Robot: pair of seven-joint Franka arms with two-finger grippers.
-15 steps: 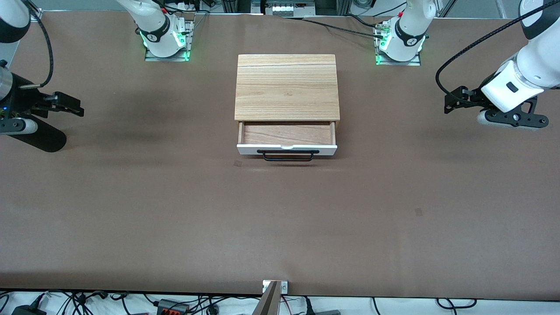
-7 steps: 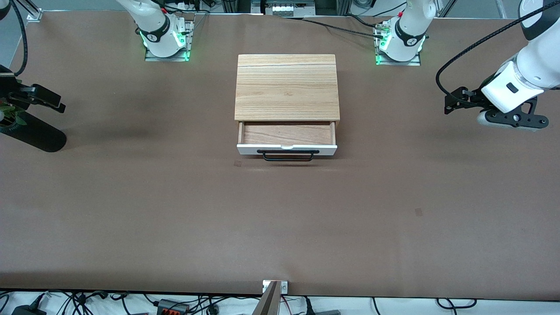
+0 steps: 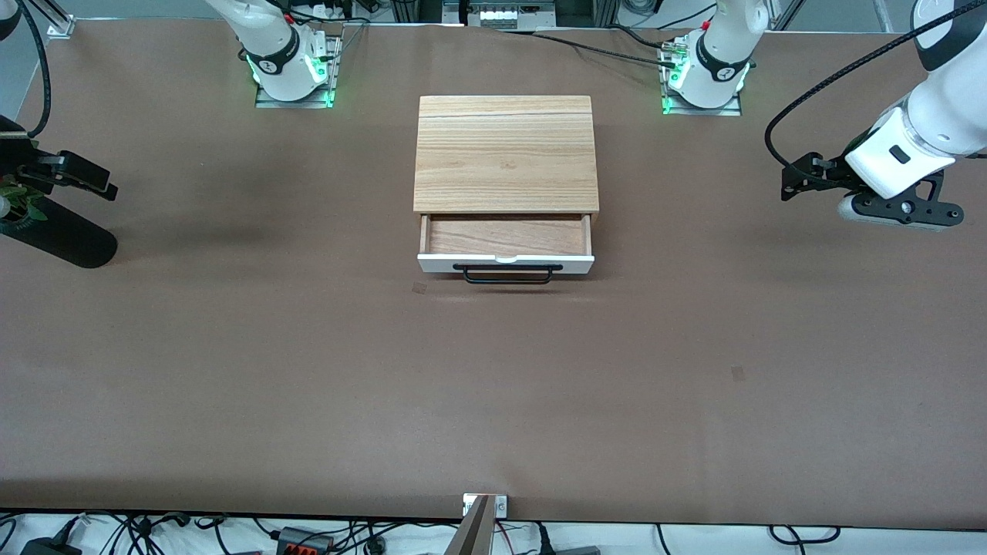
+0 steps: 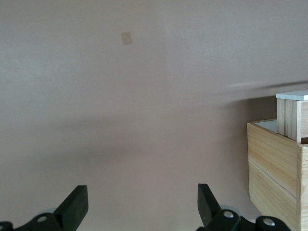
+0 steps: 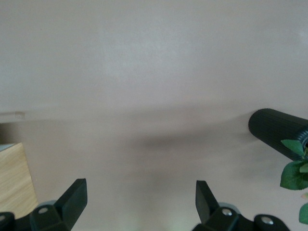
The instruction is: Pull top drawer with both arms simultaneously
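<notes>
The top drawer point(image 3: 505, 264) stands pulled out of the light-wood-topped cabinet point(image 3: 506, 150), with its brown inside point(image 3: 505, 235) showing and its black bar handle point(image 3: 506, 275) free. My left gripper point(image 3: 794, 181) hangs open and empty over the table toward the left arm's end, well apart from the drawer. The left wrist view shows its open gripper point(image 4: 143, 204), the cabinet point(image 4: 274, 163) and the drawer's side point(image 4: 288, 118). My right gripper point(image 3: 96, 181) is open and empty over the right arm's end of the table. The right wrist view shows its gripper point(image 5: 139, 197) over bare table.
A black ribbed cylinder point(image 3: 65, 240) with green leaves point(image 3: 19, 200) lies under the right gripper; it also shows in the right wrist view point(image 5: 276, 132). The brown table point(image 3: 493, 385) stretches wide on the camera side of the drawer. Both arm bases stand beside the cabinet.
The right gripper drew back toward the right arm's end of the table a second ago and has since held still. The left gripper has barely moved. The drawer is unchanged.
</notes>
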